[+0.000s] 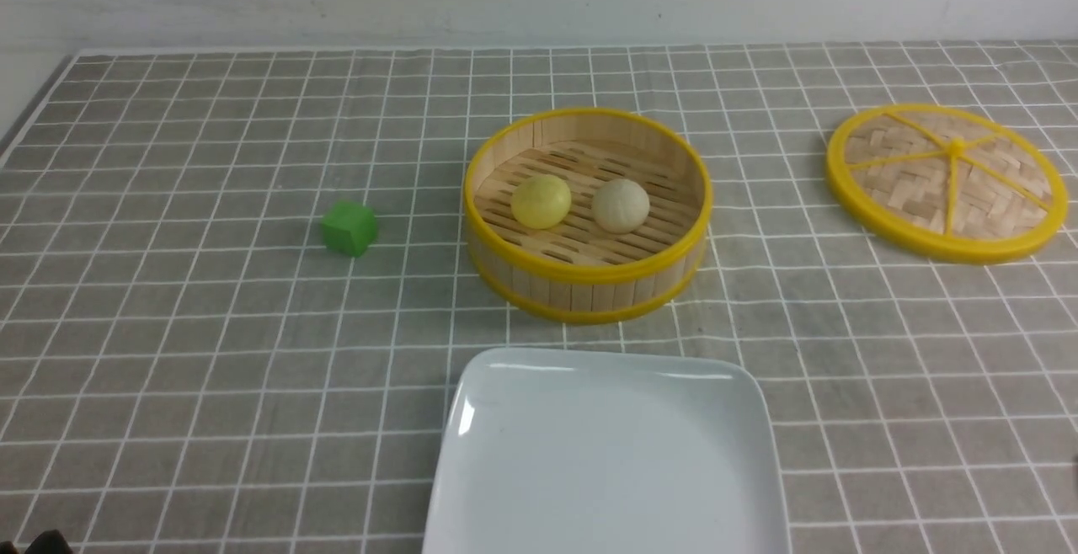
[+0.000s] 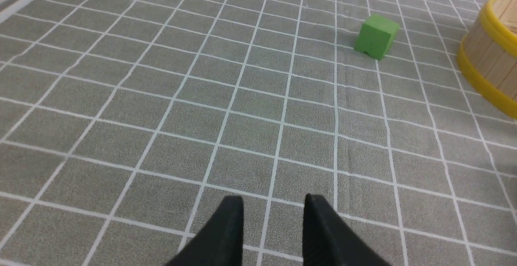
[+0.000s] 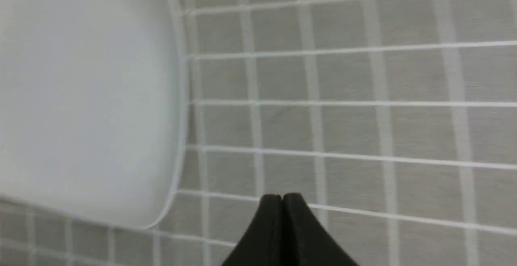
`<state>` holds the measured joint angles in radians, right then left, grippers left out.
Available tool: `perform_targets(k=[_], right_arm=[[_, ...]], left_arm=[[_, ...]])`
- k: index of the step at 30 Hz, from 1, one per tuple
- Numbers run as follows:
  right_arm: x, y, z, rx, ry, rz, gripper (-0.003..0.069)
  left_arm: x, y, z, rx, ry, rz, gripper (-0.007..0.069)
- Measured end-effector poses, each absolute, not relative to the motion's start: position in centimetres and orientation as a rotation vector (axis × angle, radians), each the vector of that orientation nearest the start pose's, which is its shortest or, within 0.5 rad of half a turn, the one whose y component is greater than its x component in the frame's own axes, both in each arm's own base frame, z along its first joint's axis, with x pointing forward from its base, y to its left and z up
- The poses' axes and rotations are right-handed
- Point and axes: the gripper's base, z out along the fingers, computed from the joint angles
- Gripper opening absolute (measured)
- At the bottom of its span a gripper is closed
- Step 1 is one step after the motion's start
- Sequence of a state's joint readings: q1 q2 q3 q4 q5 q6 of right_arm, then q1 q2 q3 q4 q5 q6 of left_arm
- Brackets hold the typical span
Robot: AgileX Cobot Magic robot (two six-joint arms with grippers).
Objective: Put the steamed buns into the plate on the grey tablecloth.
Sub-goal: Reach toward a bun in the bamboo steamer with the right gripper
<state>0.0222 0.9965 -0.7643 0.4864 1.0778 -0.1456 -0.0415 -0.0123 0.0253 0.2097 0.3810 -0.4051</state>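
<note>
Steamed buns (image 1: 541, 201) in steamer (image 1: 581, 272) | left claw (image 2: 274, 199) parted, right claw (image 3: 282, 196) closed | both empty, far from buns

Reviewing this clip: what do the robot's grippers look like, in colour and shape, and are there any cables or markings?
The left gripper and the right gripper each show two plain matte black fingers, broad at the base and tapering to narrow blunt tips. No cables, markings or labels are visible on them. The arms themselves hardly show in any view.

Grey tablecloth (image 1: 210, 352) has white gridlines; yellow bun (image 1: 541, 201), perhaps beige bun (image 1: 621, 205).
</note>
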Motion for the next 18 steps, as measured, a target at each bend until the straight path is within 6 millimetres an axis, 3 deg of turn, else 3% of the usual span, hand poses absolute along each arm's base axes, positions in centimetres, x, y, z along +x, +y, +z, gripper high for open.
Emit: perform_targets(k=[2,3,6,10,14,18], right_arm=[[18.0,4.9,28.6,-0.088,2.729,0.711,0.0],[20.4,5.9,28.3,-0.173,2.742,0.788,0.0],[24.2,8.0,27.4,-0.269,2.8,0.822,0.0],[30.1,12.1,27.1,-0.433,2.866,0.665,0.0003],[35.1,15.7,28.3,-0.47,2.858,0.493,0.0018],[39.2,19.2,28.2,-0.529,2.826,0.389,0.0057]], left_arm=[[5.2,0.5,17.2,-0.229,1.857,-0.115,0.024],[5.2,0.5,17.2,-0.244,1.855,-0.126,0.024],[5.2,0.5,17.2,-0.252,1.854,-0.132,0.024],[5.2,0.5,17.2,-0.253,1.854,-0.132,0.024],[5.2,0.5,17.2,-0.249,1.854,-0.125,0.024],[5.2,0.5,17.2,-0.247,1.853,-0.122,0.024]])
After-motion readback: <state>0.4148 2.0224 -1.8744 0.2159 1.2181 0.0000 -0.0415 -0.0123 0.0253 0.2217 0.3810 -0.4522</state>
